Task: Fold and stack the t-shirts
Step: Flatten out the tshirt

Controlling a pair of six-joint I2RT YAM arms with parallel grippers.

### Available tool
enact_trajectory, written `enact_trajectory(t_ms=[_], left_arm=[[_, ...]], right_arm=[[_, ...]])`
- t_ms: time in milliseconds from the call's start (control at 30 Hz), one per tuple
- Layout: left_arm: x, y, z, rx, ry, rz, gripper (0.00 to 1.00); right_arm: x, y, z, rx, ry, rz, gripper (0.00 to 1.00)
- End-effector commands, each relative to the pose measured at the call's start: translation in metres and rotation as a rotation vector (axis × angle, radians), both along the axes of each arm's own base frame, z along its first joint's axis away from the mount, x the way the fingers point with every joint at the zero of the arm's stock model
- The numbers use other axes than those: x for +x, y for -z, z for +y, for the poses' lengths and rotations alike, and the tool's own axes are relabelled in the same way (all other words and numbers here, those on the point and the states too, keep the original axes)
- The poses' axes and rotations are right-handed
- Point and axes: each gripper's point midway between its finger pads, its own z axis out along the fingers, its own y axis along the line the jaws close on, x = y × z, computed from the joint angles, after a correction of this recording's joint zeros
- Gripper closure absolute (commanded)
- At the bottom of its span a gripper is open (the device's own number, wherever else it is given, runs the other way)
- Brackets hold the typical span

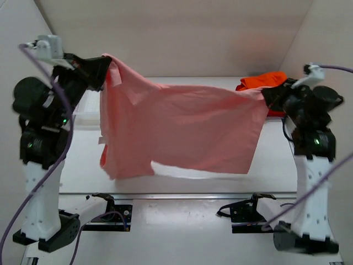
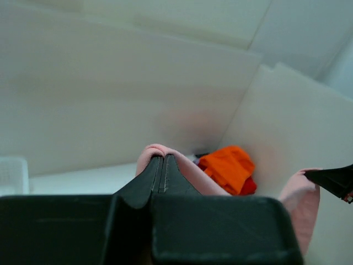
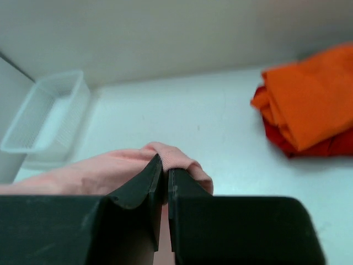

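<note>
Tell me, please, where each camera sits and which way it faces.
Top external: above and behind the bases, facing down at the table; both arms show, left gripper and right gripper stretching the salmon-pink shirt.
Left wrist: on the left arm, looking past its shut fingers toward the orange shirt.
Right wrist: on the right arm, looking past its shut fingers at the white basket and red shirt.
Shared: both wrist views show pinched pink cloth and the orange shirt.

White table [image 1: 83,165]: basket [image 3: 41,118] far left; red shirt [image 3: 325,146] far right, orange shirt [image 3: 309,102] folded on top.
</note>
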Motion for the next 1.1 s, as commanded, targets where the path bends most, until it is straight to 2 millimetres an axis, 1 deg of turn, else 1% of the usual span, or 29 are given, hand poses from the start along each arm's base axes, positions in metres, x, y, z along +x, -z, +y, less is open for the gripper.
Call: enact_trajectory(t_ms=[0, 33, 67, 100, 133, 167, 200, 233, 267, 300, 333, 367, 400, 433, 467, 567, 600, 633, 667, 700, 733, 767, 833, 867, 900, 967, 1000, 1033, 1067], left_arm=[[0.096, 0.083, -0.008, 0.039, -0.007, 0.219, 1.0], [0.117, 0.102, -0.009, 0.054, -0.005, 0.263, 1.0], [0.138, 0.122, -0.011, 0.062, 0.003, 0.31, 1.0], [0.149, 0.125, -0.011, 0.067, 0.003, 0.317, 1.0], [0.169, 0.147, -0.016, 0.073, 0.031, 0.372, 1.0], [0.187, 0.156, -0.017, 0.073, 0.041, 0.395, 1.0], [0.195, 0.149, -0.017, 0.071, 0.046, 0.38, 1.0], [0.21, 0.151, -0.019, 0.074, 0.052, 0.391, 1.0], [0.228, 0.164, -0.014, 0.08, 0.043, 0.421, 1.0], [0.231, 0.143, -0.011, 0.075, 0.038, 0.384, 1.0], [0.247, 0.11, -0.001, 0.059, 0.026, 0.325, 1.0], [0.249, 0.098, 0.013, 0.028, 0.003, 0.283, 1.0], [0.242, 0.089, 0.014, -0.002, 0.023, 0.271, 1.0], [0.238, 0.08, 0.022, -0.004, 0.011, 0.252, 1.0], [0.235, 0.081, 0.023, -0.009, 0.014, 0.256, 1.0], [0.22, 0.087, 0.02, 0.003, 0.033, 0.269, 1.0], [0.211, 0.081, 0.02, 0.003, 0.035, 0.253, 1.0], [0.205, 0.089, 0.02, 0.0, 0.036, 0.265, 1.0], [0.204, 0.107, 0.016, -0.002, 0.045, 0.3, 1.0], [0.198, 0.124, 0.017, -0.005, 0.046, 0.329, 1.0], [0.182, 0.121, 0.01, -0.005, 0.061, 0.314, 1.0], [0.181, 0.149, 0.008, -0.012, 0.068, 0.367, 1.0], [0.155, 0.194, 0.004, -0.014, 0.084, 0.449, 1.0], [0.149, 0.2, 0.004, -0.013, 0.084, 0.452, 1.0], [0.133, 0.224, 0.001, -0.016, 0.092, 0.5, 1.0], [0.109, 0.254, -0.003, -0.022, 0.108, 0.553, 1.0], [0.092, 0.278, -0.007, -0.025, 0.125, 0.604, 1.0], [0.081, 0.28, -0.006, -0.037, 0.11, 0.6, 1.0], [0.072, 0.312, -0.007, -0.039, 0.112, 0.666, 1.0]], right_arm=[[0.055, 0.082, 0.002, 0.038, -0.051, 0.227, 1.0], [0.07, 0.097, 0.002, 0.018, -0.05, 0.261, 1.0], [0.076, 0.096, 0.006, 0.012, -0.063, 0.252, 1.0], [0.09, 0.111, 0.009, 0.008, -0.079, 0.295, 1.0], [0.104, 0.121, 0.01, 0.018, -0.098, 0.319, 1.0], [0.119, 0.122, 0.011, 0.027, -0.109, 0.32, 1.0], [0.125, 0.12, 0.013, 0.037, -0.119, 0.314, 1.0], [0.138, 0.114, 0.011, 0.027, -0.117, 0.293, 1.0], [0.151, 0.102, 0.013, 0.019, -0.119, 0.265, 1.0], [0.155, 0.097, 0.015, 0.012, -0.126, 0.256, 1.0], [0.171, 0.063, 0.018, -0.02, -0.123, 0.2, 1.0], [0.174, 0.043, 0.017, -0.033, -0.115, 0.165, 1.0], [0.174, 0.026, 0.013, -0.044, -0.1, 0.138, 1.0], [0.173, 0.022, 0.011, -0.05, -0.093, 0.139, 1.0], [0.174, 0.011, 0.009, -0.049, -0.09, 0.121, 1.0], [0.172, 0.012, -0.004, -0.042, -0.083, 0.128, 1.0], [0.172, 0.024, -0.005, -0.029, -0.087, 0.155, 1.0], [0.17, 0.032, -0.008, -0.025, -0.087, 0.165, 1.0], [0.17, 0.04, -0.014, -0.011, -0.082, 0.181, 1.0], [0.166, 0.054, -0.009, 0.012, -0.113, 0.201, 1.0], [0.164, 0.066, -0.012, 0.023, -0.122, 0.218, 1.0], [0.163, 0.076, -0.015, 0.042, -0.123, 0.24, 1.0], [0.154, 0.113, -0.017, 0.055, -0.132, 0.311, 1.0], [0.152, 0.119, -0.02, 0.06, -0.127, 0.317, 1.0], [0.145, 0.144, -0.017, 0.077, -0.142, 0.368, 1.0], [0.132, 0.176, -0.012, 0.092, -0.167, 0.436, 1.0], [0.118, 0.196, -0.009, 0.104, -0.176, 0.483, 1.0], [0.105, 0.217, -0.006, 0.119, -0.183, 0.534, 1.0], [0.097, 0.228, -0.003, 0.119, -0.189, 0.562, 1.0]])
